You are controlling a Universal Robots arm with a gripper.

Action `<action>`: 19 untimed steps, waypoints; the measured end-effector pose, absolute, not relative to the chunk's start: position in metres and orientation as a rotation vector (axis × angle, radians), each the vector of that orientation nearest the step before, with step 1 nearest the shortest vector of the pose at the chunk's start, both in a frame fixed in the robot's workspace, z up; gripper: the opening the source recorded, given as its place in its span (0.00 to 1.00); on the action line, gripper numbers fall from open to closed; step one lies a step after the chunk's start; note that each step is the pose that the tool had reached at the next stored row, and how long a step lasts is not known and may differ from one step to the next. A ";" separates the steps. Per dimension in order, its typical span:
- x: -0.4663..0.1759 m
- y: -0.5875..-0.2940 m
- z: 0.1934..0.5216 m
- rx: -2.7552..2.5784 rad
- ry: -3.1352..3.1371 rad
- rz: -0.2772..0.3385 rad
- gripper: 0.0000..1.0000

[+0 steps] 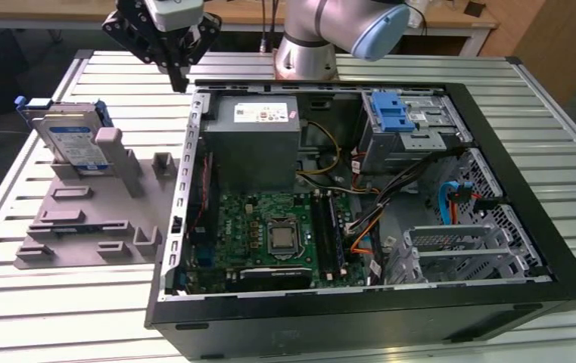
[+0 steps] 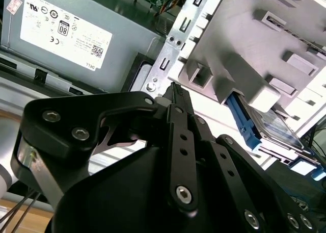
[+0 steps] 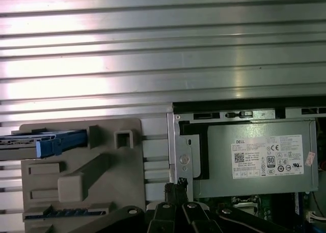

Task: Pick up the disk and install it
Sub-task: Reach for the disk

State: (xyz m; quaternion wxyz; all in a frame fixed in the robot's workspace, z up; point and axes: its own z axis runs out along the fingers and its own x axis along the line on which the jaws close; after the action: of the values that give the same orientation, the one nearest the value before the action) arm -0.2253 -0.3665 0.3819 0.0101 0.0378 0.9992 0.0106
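Observation:
The disk (image 1: pixel 72 141), a silver drive with a blue-and-white label in a blue bracket, stands on edge in the grey holder (image 1: pixel 91 219) on the exterior view's left. Its blue bracket edge also shows in both wrist views as the disk (image 2: pixel 269 125) (image 3: pixel 43 142) resting in the holder. My gripper (image 1: pixel 178 82) hangs above the slatted table just behind the open computer case's corner, to the right of the disk and apart from it. Its black fingers (image 2: pixel 175 98) meet at the tips with nothing between them; they are shut and hold nothing.
The open computer case (image 1: pixel 368 302) lies flat on the slatted metal table (image 1: pixel 35 318). Inside it are a grey power supply (image 1: pixel 253 136), a motherboard (image 1: pixel 278 234), loose cables, and a silver drive cage with a blue latch (image 1: pixel 401 115). The arm's base (image 1: pixel 308 53) stands behind.

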 end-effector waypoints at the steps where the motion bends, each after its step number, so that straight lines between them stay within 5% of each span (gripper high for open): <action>1: -0.226 -0.366 0.382 0.118 3.119 0.033 0.11; 19: -0.239 -0.361 0.380 0.118 3.119 0.033 0.11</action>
State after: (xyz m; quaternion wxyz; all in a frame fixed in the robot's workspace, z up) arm -0.2386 -0.3611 0.3805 0.0099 0.0378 0.9992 0.0106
